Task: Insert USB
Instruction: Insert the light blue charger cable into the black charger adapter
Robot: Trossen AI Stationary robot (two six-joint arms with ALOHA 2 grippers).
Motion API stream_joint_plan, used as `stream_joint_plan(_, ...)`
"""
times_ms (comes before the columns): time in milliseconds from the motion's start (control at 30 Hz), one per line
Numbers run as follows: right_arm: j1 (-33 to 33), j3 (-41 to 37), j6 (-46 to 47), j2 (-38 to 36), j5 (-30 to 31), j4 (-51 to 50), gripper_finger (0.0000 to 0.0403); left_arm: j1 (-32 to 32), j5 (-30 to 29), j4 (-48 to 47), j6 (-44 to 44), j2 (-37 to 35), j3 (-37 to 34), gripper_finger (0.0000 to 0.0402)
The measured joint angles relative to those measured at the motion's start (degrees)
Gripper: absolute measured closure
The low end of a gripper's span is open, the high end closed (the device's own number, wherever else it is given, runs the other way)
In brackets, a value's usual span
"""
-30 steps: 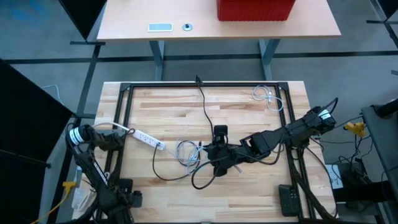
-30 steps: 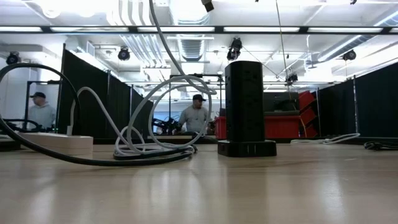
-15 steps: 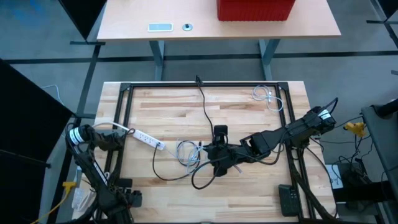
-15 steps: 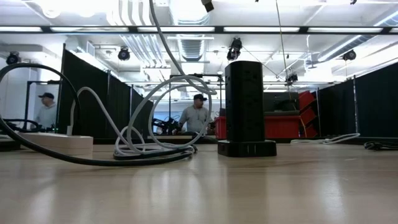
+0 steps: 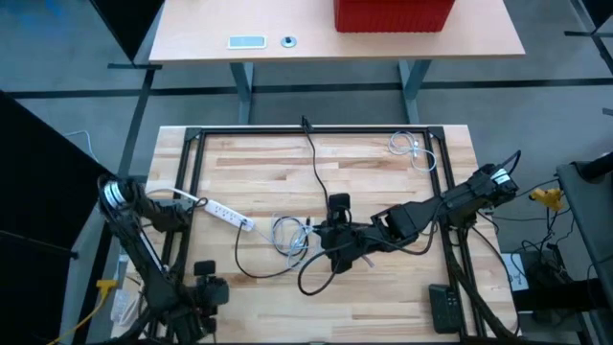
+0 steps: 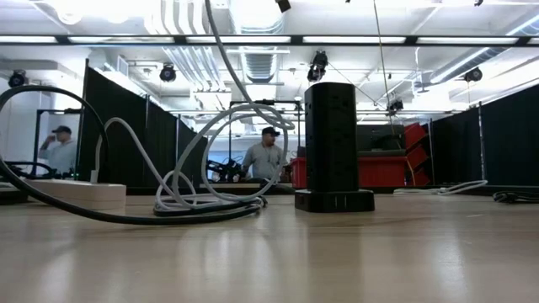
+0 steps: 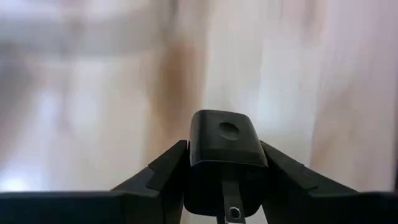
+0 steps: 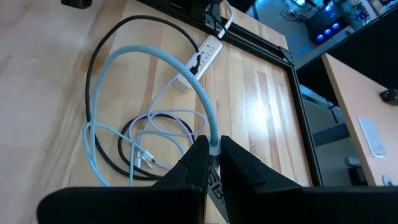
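Observation:
A black power tower stands upright on the wooden table, also central in the low view. My right gripper is just near of it, shut on a light-blue braided USB cable. That cable loops up and back down to a coil lying on the table. My left gripper is at the near-left corner, shut on a small black adapter block. A white power strip lies flat to the left. My left gripper pinches the black adapter block by its two side faces, one finger on each side. The blurred table wood shows beyond it. My right gripper pinches the light-blue cable at its connector end between the two fingers. The cable rises from the fingers in an arch, and its far part lies slack on the table.
A black cord runs from the tower to the far edge, and another black loop lies near the right gripper. A small white cable sits at the far-right corner. A black frame borders the table. People stand in the room beyond.
My left arm has swung: its gripper has moved from the near-left corner toward the far edge and a little to the right. The right arm, the cables and the tower have kept still.

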Motion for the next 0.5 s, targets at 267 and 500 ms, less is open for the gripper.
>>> stream_joint_plan(267,0.00,-6.04,-1.49,-0.11,-1.47,16.81,0.0391,-3.86,-32.73,3.62,8.68,-14.82,-0.33,0.0252)
stream_joint_plan(500,-1.04,-17.72,-5.19,0.12,-6.45,51.69,0.0391,-7.52,-47.10,5.12,18.31,-20.16,-0.40,0.0252)
